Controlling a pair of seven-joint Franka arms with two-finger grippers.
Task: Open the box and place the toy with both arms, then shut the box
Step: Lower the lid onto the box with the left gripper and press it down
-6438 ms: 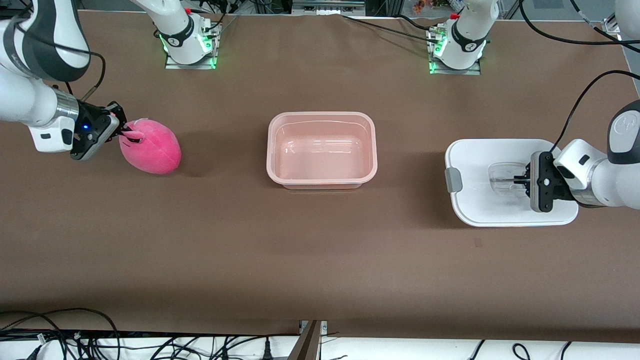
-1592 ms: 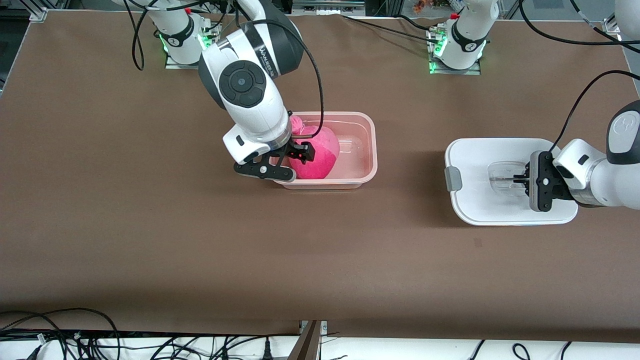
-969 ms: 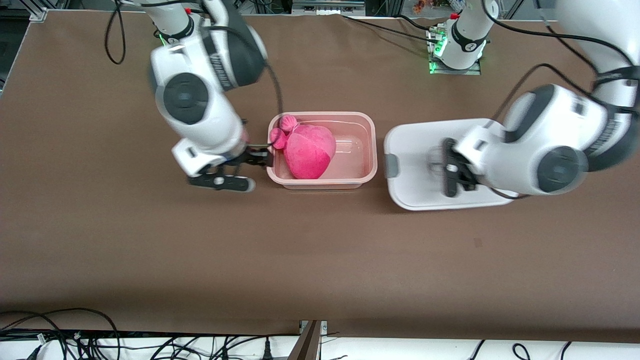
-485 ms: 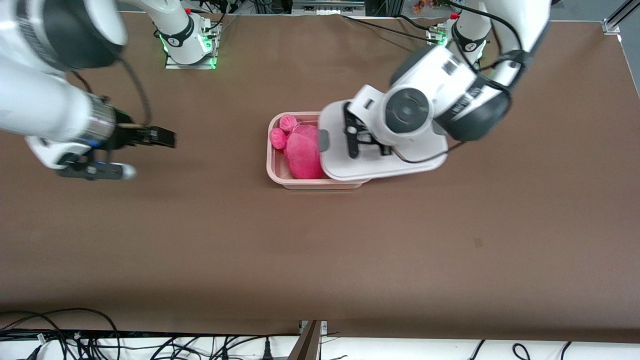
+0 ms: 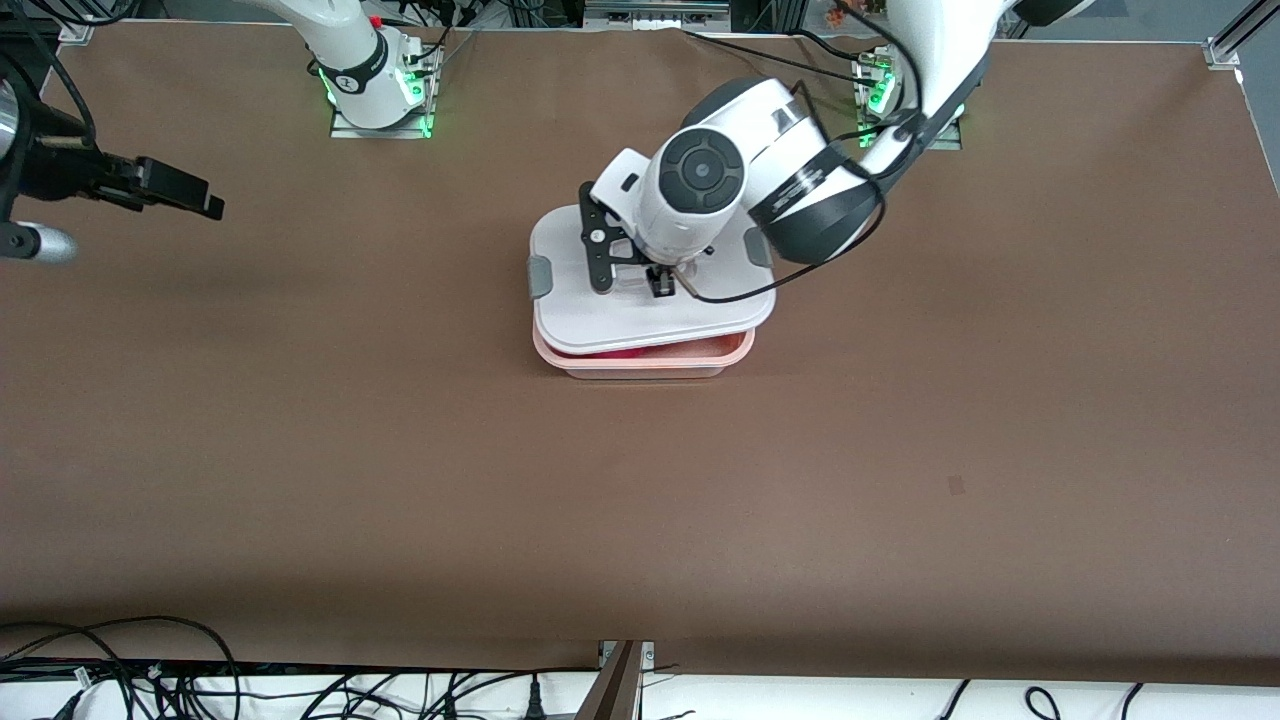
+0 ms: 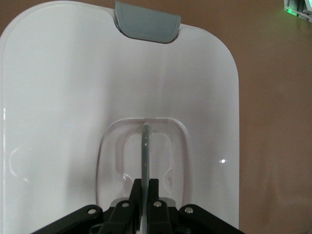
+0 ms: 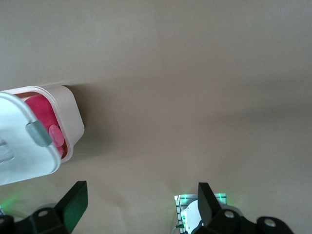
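The translucent pink box (image 5: 640,362) stands mid-table. Its white lid (image 5: 600,315) hangs tilted and askew over it, so the box's nearer rim shows. My left gripper (image 5: 660,283) is shut on the thin grey bar of the lid's clear recessed handle (image 6: 145,146), over the box; a grey clip (image 6: 146,22) sits at the lid's end. The pink toy (image 7: 41,109) lies inside the box (image 7: 68,114), mostly covered by the lid (image 7: 19,151). My right gripper (image 5: 195,200) hovers open and holds nothing over bare table at the right arm's end.
The two arm bases with green lights (image 5: 375,95) (image 5: 905,100) stand at the table's edge farthest from the front camera. Black cables (image 5: 150,660) lie along the nearest edge. Brown tabletop (image 5: 640,520) surrounds the box.
The left arm has carried the lid from beside the box to over it, covering most of the toy. The right gripper has pulled farther away toward its end of the table.
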